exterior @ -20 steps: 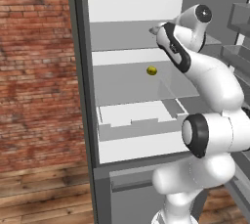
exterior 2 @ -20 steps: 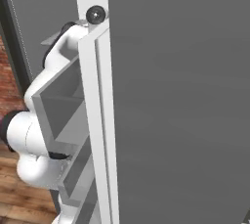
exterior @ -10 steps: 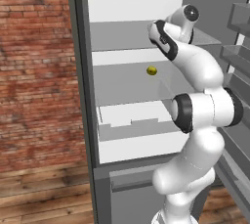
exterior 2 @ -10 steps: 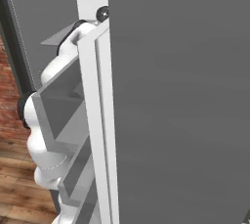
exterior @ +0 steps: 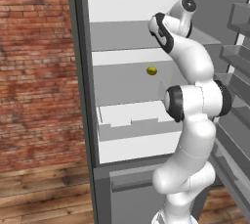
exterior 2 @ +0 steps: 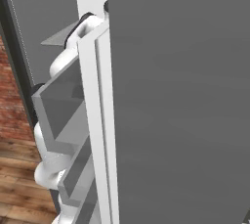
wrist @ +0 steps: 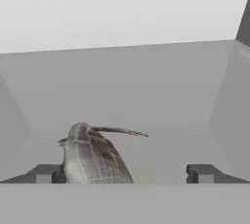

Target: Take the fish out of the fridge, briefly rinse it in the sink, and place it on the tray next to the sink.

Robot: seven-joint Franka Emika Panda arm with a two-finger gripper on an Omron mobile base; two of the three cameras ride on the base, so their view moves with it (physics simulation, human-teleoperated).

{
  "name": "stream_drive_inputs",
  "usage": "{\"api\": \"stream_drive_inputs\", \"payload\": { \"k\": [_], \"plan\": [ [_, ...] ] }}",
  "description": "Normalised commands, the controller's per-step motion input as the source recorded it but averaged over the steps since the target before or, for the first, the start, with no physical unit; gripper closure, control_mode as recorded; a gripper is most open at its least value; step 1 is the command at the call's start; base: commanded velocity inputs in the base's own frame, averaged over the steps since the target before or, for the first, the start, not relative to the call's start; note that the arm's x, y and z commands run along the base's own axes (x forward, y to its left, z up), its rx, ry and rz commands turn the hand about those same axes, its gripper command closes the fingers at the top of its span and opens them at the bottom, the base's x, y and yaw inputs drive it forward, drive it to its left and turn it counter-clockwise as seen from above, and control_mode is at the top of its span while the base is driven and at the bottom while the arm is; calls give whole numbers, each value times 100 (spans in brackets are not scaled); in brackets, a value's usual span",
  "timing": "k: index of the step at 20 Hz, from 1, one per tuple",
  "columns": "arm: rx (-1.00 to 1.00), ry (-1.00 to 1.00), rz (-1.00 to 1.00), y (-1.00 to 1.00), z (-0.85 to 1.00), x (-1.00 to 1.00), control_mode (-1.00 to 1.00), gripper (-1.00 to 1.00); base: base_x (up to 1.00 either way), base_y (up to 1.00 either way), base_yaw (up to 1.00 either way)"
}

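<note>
The fish (wrist: 93, 160) is grey-silver with a thin dark fin and lies on a pale grey shelf of the fridge (exterior: 79, 96), close in front of the hand. My gripper (wrist: 124, 174) is open, and the fish sits between its fingertips (wrist: 45, 173), nearer the left one. I cannot tell whether that tip touches it. In the left base view the arm reaches up to the upper shelf (exterior: 122, 34) of the open fridge. The sink and the tray are out of view.
A small yellow-green fruit (exterior: 152, 71) sits on the middle shelf, above the white drawer (exterior: 132, 120). Door shelves (exterior: 239, 52) jut out at the right. The open fridge door (exterior 2: 185, 96) covers most of the right base view. A brick wall (exterior: 34, 71) stands on the left.
The arm has stretched upward and deeper toward the upper shelf, its elbow rising. The gripper has stayed open.
</note>
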Motion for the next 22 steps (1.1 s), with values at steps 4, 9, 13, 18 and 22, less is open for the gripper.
{"api": "stream_drive_inputs", "payload": {
  "k": [4, 9, 13, 18, 22],
  "plan": [
    [0, 0, 0, 0, -33, 0, -100, -100, 0, 0, 0],
    [0, 0, 0, 0, -42, 0, -100, -100, 0, 0, 0],
    [0, -1, 0, 8, -31, 12, -100, -100, 0, 0, 0],
    [-1, -2, 0, 10, -25, 32, -100, 100, 0, 0, 0],
    [0, 0, 0, 0, -1, 9, -100, 100, 0, 0, 0]
  ]
}}
